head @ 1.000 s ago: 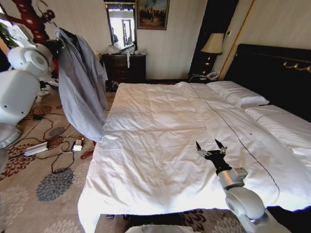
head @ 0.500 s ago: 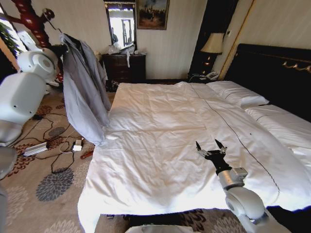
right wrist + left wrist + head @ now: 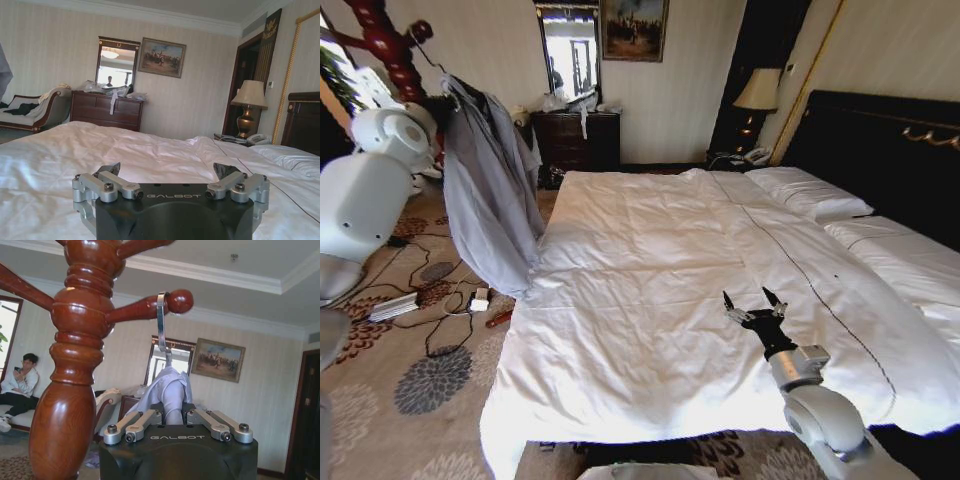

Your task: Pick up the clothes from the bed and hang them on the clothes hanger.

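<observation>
The bed (image 3: pixel 650 290) is very wide, spread with a plain white duvet (image 3: pixel 620 330) that is lightly creased and crossed by a thin dark seam (image 3: pixel 800 275) running from side to side near the pillows. White pillows (image 3: pixel 810 195) lie at its head against a tall black headboard (image 3: pixel 880 150). Beside the bed, the patterned carpet (image 3: pixel 410 390) carries loose dark cables (image 3: pixel 440 300) and a few small items.
</observation>
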{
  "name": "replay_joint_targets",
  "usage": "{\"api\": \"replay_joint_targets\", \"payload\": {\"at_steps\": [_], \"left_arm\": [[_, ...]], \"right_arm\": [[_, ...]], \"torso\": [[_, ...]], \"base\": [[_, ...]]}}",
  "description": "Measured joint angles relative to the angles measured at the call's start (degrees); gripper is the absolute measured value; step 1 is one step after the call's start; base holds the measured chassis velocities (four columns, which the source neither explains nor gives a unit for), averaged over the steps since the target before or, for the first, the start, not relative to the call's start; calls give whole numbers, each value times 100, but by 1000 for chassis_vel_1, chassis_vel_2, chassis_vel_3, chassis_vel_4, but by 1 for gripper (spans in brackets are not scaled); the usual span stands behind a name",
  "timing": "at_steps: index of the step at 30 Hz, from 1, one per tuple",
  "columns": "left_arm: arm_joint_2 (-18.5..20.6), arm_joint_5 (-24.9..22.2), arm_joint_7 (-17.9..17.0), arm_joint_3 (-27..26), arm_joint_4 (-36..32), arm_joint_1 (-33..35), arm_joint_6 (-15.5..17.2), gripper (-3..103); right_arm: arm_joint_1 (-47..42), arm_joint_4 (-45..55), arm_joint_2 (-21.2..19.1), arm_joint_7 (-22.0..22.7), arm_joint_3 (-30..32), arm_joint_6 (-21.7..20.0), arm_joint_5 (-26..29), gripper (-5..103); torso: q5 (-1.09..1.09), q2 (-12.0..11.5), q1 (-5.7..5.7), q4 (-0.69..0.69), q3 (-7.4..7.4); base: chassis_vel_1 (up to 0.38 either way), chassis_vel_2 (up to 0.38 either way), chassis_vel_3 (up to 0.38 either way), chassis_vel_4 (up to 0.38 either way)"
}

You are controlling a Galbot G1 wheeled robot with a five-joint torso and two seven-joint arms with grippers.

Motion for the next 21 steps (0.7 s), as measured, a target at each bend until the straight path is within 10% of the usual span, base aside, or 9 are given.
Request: {"api": "replay_joint_targets", "payload": {"at_steps": [21], "left_arm": [[151,110,-220,-154,-436,206,40,90]], "right_arm": [[0,0,0,0,0,0,0,100]], "torso": [[0,0,0,-1,0]], "base": [[0,0,0,0]]}}
